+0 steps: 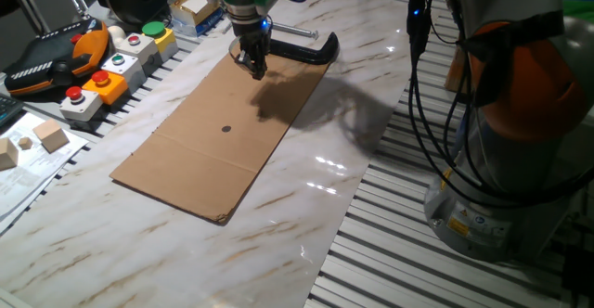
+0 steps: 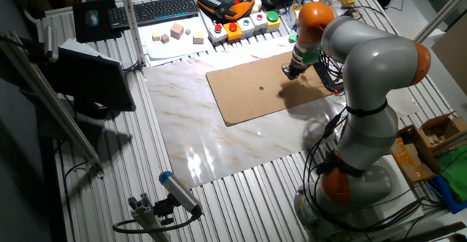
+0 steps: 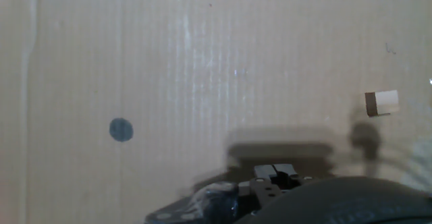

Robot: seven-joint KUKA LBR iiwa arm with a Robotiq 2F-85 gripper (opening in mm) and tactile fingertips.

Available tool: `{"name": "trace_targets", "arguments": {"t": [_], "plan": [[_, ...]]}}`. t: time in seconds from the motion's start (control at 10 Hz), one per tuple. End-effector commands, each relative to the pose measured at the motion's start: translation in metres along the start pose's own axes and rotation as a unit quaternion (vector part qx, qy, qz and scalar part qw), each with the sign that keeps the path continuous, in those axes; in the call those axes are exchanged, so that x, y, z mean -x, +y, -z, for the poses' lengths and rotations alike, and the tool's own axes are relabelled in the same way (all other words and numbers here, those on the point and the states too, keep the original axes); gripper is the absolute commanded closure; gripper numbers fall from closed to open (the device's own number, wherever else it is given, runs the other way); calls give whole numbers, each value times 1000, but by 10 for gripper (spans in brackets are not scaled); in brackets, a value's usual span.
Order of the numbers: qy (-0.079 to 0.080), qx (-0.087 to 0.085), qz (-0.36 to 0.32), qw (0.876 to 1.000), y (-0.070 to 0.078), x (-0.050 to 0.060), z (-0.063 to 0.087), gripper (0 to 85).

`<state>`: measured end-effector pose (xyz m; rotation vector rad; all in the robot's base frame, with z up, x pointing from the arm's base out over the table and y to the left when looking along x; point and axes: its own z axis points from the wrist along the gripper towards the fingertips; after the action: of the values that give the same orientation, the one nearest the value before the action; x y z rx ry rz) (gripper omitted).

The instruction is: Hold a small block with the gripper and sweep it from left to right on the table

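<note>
- We find the pincer low over the far end of a flat cardboard sheet that lies on the marble-look tabletop.
- In the hand view a small pale cube, which we take for the small block, lies on the cardboard, off to the right of the fingers and apart from them.
- The small block is too small to make out in either fixed view.
- The fingertips appear pressed together in the hand view with nothing between them; we judge the pincer closed and empty, though that picture is blurred.
- A dark round mark sits near the middle of the cardboard, well apart from the pincer.
- A black C-clamp lies just behind the pincer at the sheet's far edge; push-button boxes stand along the tabletop's side, clear of the work.
- Step in hand, in our judgement: the approach to the grasp. The block is not yet held, so the sweep has not begun.
- The next move calls for opening the fingers, shifting sideways until the block lies between them, lowering and closing on it.
- Risk noted: the cube is tiny, and a closing finger that is off-centre may nudge it away.
</note>
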<state>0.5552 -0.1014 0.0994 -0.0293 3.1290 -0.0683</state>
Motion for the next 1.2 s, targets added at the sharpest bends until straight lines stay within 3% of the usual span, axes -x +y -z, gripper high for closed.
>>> {"name": "trace_targets", "arguments": {"t": [0.0, 0.3, 0.4, 0.8, 1.1], "plan": [[0, 0, 2, 1000, -2, 2, 0, 843], [3, 3, 15, 1000, -18, 18, -4, 843], [0, -3, 18, 1000, -20, 21, -7, 843], [1, 10, 23, 1000, -34, 29, -16, 843], [-3, 2, 21, 1000, -46, 38, -18, 843]]}}
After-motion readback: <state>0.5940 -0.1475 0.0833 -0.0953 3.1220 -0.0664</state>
